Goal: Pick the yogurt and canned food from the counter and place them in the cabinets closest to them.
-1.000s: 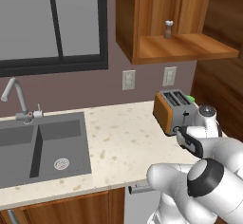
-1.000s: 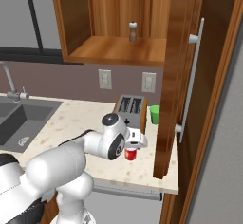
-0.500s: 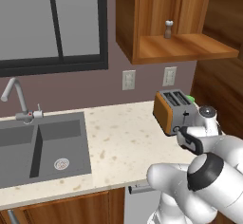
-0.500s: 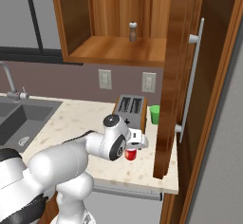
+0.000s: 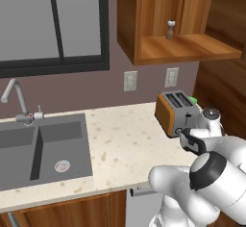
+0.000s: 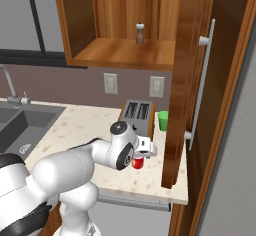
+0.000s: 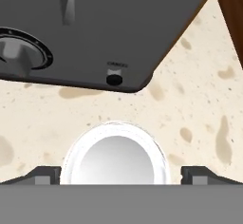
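Note:
The yogurt (image 7: 116, 157), a red cup (image 6: 138, 163) with a white rim, stands on the speckled counter (image 5: 122, 142) just in front of the toaster. My gripper (image 7: 122, 176) is straight above it and open, one fingertip on each side of the rim with a gap on both sides. In the right base view the hand (image 6: 143, 150) hovers over the cup next to the open cabinet door. The wall cabinet (image 6: 125, 52) above is open, with a pepper shaker on its wooden shelf. The canned food is out of view.
A toaster (image 6: 136, 114) stands close behind the cup, with a green cup (image 6: 163, 120) beside it. The open cabinet door (image 6: 182, 80) hangs just right of the hand. A pepper shaker (image 6: 140, 33) sits on the shelf. The sink (image 5: 41, 146) lies at the left.
The hand has edged slightly lower over the yogurt. The fingers stay open and the cup has not moved.

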